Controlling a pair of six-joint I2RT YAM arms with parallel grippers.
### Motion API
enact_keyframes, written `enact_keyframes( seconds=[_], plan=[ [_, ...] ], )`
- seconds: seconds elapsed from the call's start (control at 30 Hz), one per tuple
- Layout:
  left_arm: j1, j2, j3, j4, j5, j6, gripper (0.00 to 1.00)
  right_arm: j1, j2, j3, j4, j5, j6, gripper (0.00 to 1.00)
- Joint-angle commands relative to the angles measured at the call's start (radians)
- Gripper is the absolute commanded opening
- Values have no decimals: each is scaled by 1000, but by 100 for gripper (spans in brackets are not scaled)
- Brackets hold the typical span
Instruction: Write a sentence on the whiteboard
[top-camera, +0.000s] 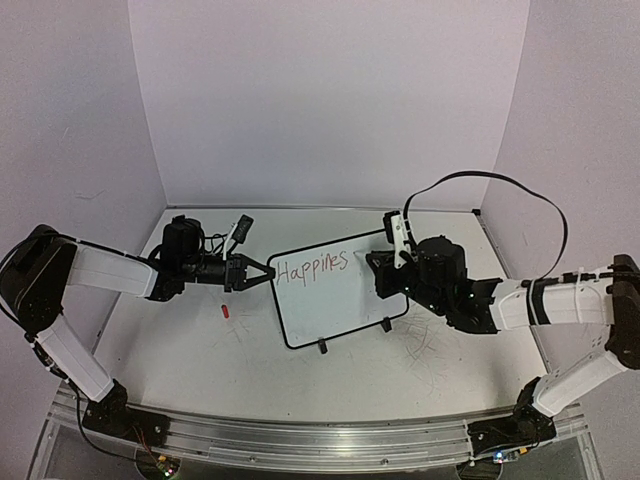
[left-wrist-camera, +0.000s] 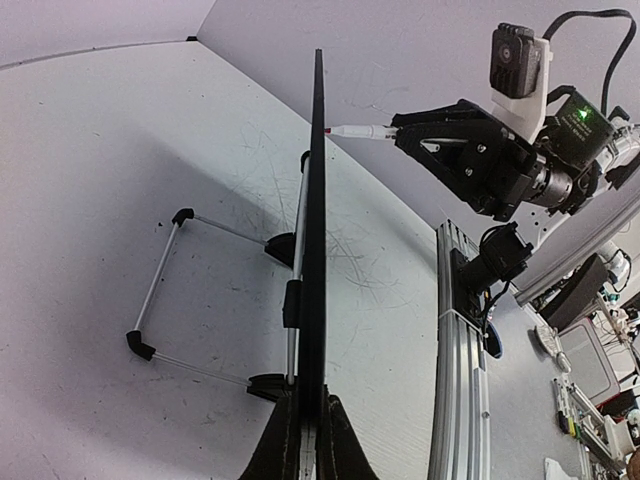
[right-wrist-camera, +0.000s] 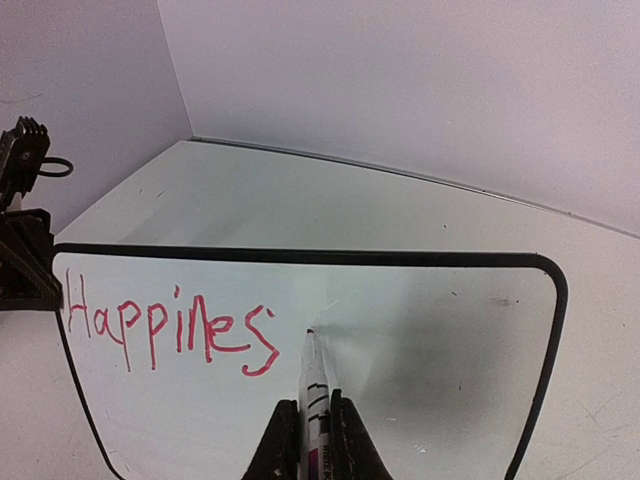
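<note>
The whiteboard (top-camera: 345, 305) stands tilted on its feet mid-table, black-framed. The sentence (top-camera: 312, 267) in red reads "Happines" (right-wrist-camera: 165, 330) along the top line. My left gripper (top-camera: 268, 273) is shut on the board's left edge; in the left wrist view the board (left-wrist-camera: 316, 250) shows edge-on between the closed jaws of that gripper (left-wrist-camera: 308, 440). My right gripper (right-wrist-camera: 310, 410) is shut on a white marker (right-wrist-camera: 316, 385). Its red tip sits at the board just right of the last "s". The marker (left-wrist-camera: 360, 131) meets the board face there.
A small red cap (top-camera: 225, 311) lies on the table left of the board. The board's wire stand (left-wrist-camera: 160, 290) props it from behind. An aluminium rail (top-camera: 300, 440) runs along the near edge. Pale walls close the back and sides.
</note>
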Motion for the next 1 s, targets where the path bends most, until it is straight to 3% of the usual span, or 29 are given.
enact_keyframes(
  seconds=[0.0, 0.97],
  plan=[
    [-3, -12, 24, -24, 31, 14, 0, -4, 15, 43, 39, 32, -1, 0],
    [-3, -16, 24, -25, 31, 15, 0, 1, 46, 43, 9, -28, 15, 0]
  ],
)
